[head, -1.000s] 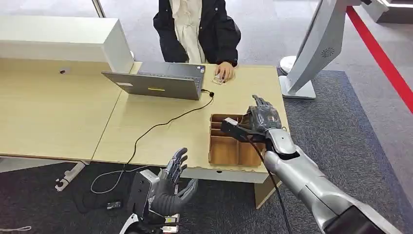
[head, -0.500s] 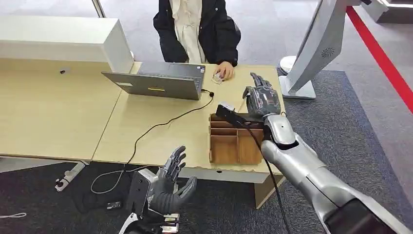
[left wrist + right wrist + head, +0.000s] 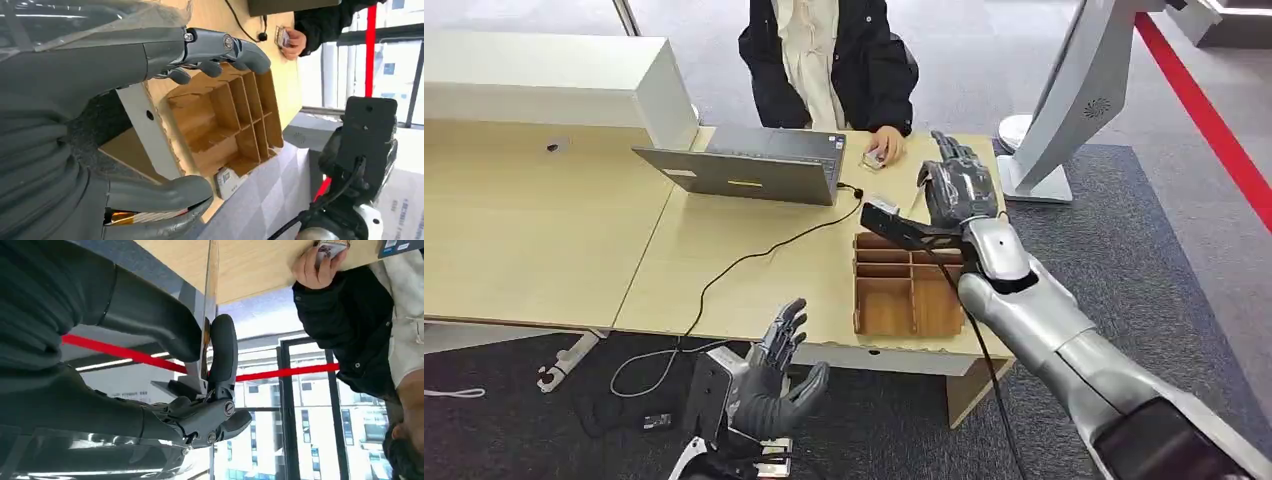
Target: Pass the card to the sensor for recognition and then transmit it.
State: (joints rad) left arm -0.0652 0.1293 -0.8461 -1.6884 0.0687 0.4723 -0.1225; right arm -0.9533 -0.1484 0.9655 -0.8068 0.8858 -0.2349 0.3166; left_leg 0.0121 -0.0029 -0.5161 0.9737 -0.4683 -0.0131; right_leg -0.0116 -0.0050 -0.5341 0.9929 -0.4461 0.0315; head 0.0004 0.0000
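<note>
Several slots divide the wooden tray [image 3: 909, 290] at the table's [image 3: 544, 230] near edge. In the head view the slots that show have bare wood bottoms, and the right arm crosses the tray's right side. The left wrist view looks into the same slots from the side and adds a small white printed item [image 3: 227, 179] at the tray's side by the table edge. Whether it lies in the tray or just beside it cannot be told.

The right hand [image 3: 962, 188] is raised above the table beyond the tray, near the far right corner. In the head view its back faces the camera and only a thin pale edge of what it holds shows. The right wrist view shows the grip: the card [image 3: 212, 290], seen edge-on as a thin pale sheet, is pinched between the thumb and a finger, off the table.

The left hand [image 3: 776, 375] is held above table height in front of the table's near edge, fingers spread, thumb apart, holding nothing.

A person [image 3: 824, 60] sits across the table with one hand [image 3: 888, 146] on a small device [image 3: 872, 162] beside an open laptop [image 3: 744, 165]. The right wrist view shows that hand gripping the device at the table's far edge. A black cable [image 3: 754, 255] runs from the laptop across the table and down to the floor.
</note>
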